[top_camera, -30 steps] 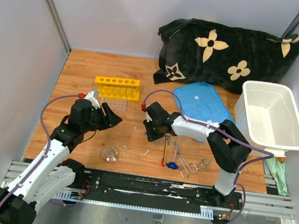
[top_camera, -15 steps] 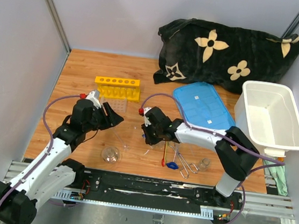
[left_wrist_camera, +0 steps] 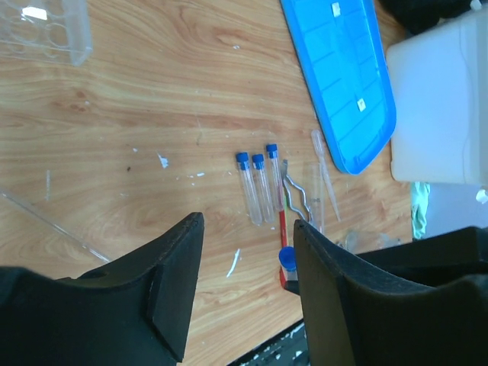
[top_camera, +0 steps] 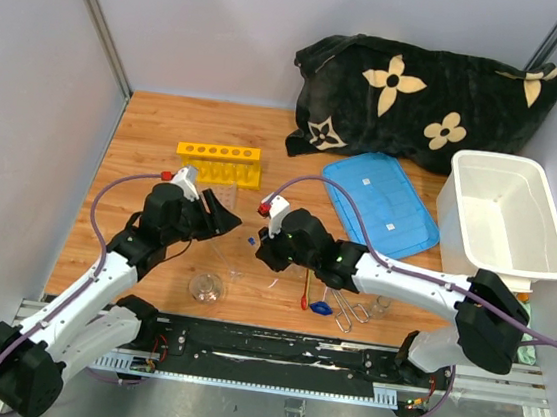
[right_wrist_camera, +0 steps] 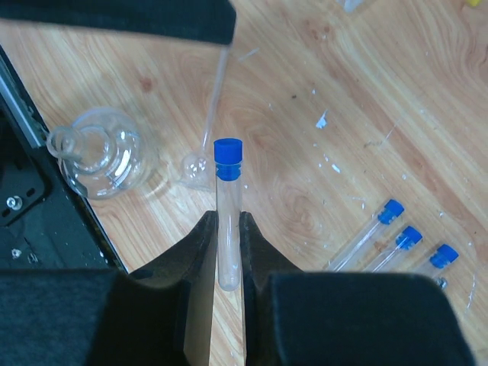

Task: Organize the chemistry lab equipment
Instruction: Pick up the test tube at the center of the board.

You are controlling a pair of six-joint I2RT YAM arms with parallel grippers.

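Note:
A blue-capped clear test tube stands upright between the fingers of my right gripper, which is shut on it well above the wood; its cap also shows from above. My left gripper hovers open and empty just left of it, its fingers wide apart. Three more capped test tubes lie side by side on the table beside the metal tongs and the red-handled spatula. The yellow tube rack stands at the far left. A round flask sits near the front.
A blue lid lies flat beside the white tub on the right. The black flowered cloth is heaped at the back. A clear well plate lies by the rack, and a small beaker stands near the tongs.
My right arm has risen and carried the test tube leftward toward the left gripper. The left gripper has shifted slightly to the right, still open.

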